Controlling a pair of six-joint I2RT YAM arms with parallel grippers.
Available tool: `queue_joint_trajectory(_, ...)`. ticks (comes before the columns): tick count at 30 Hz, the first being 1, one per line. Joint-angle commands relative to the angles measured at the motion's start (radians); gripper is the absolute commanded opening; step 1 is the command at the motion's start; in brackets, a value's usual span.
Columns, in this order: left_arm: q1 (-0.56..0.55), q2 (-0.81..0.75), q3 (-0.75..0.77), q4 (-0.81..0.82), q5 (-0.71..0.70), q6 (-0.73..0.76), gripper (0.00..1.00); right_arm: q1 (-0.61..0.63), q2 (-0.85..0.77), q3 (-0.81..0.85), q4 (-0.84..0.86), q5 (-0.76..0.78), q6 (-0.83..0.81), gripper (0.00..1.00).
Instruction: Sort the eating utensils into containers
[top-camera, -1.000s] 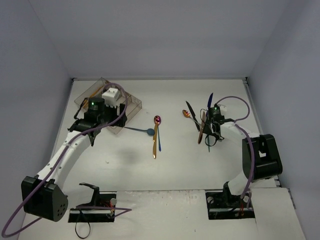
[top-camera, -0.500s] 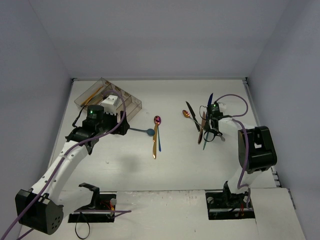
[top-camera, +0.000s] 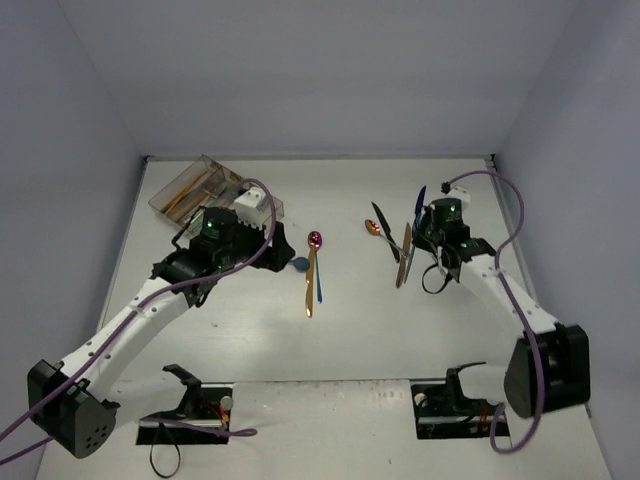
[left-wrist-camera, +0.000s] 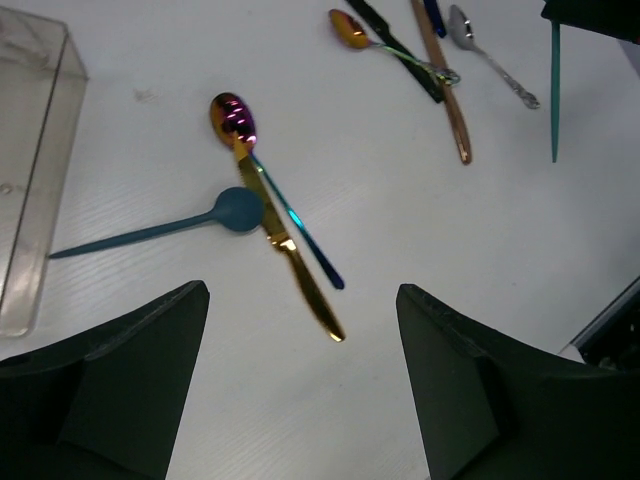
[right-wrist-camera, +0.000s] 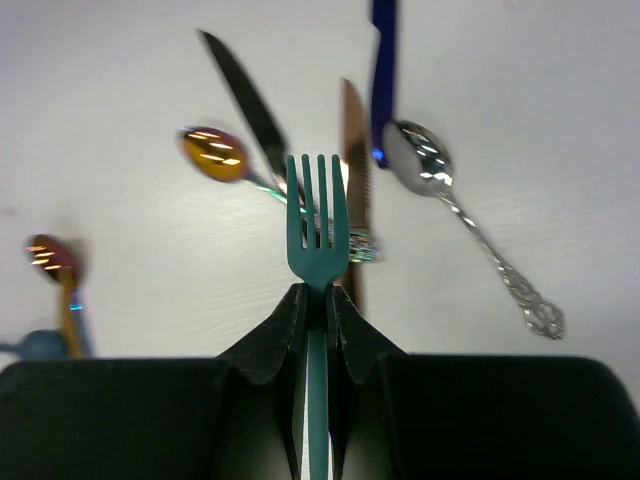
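Observation:
My right gripper (right-wrist-camera: 318, 295) is shut on the neck of a teal fork (right-wrist-camera: 318, 215), held above the table with its tines pointing away. Under it lie a gold spoon (right-wrist-camera: 213, 155), a black knife (right-wrist-camera: 245, 95), a copper knife (right-wrist-camera: 352, 140), a blue knife (right-wrist-camera: 383, 60) and a silver spoon (right-wrist-camera: 420, 160). My left gripper (left-wrist-camera: 300, 300) hangs open to the left of a gold knife (left-wrist-camera: 290, 260). Beside that knife lie an iridescent pink spoon (left-wrist-camera: 232, 118) with a thin blue handle (left-wrist-camera: 305, 238) and a dark teal spoon (left-wrist-camera: 235, 210). The clear tray (top-camera: 178, 205) holds gold utensils (top-camera: 190, 190).
The tray's near corner (left-wrist-camera: 30, 150) stands just left of the left gripper. In the top view the right arm (top-camera: 500, 295) reaches up from the bottom right and the left arm (top-camera: 130, 320) from the bottom left. Walls close the table's far and side edges.
My right gripper has shut on the teal fork and lifted it off the pile. My left arm has moved from over the tray to the right, toward the centre utensils.

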Motion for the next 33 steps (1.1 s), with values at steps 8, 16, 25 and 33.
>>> queue_joint_trajectory(8,-0.293,0.212,0.205,0.311,-0.105,-0.117,0.73,0.211,-0.248,-0.041,0.156,-0.091,0.253,0.00)
queue_joint_trajectory(16,-0.387,0.375,0.321,0.298,-0.145,-0.099,0.73,0.223,-0.314,-0.059,0.181,-0.110,0.263,0.00)
queue_joint_trajectory(25,-0.426,0.494,0.431,0.216,-0.152,-0.092,0.64,0.226,-0.323,-0.078,0.189,-0.125,0.267,0.00)
queue_joint_trajectory(33,-0.427,0.509,0.433,0.183,-0.208,-0.078,0.01,0.224,-0.320,-0.093,0.195,-0.124,0.251,0.00)
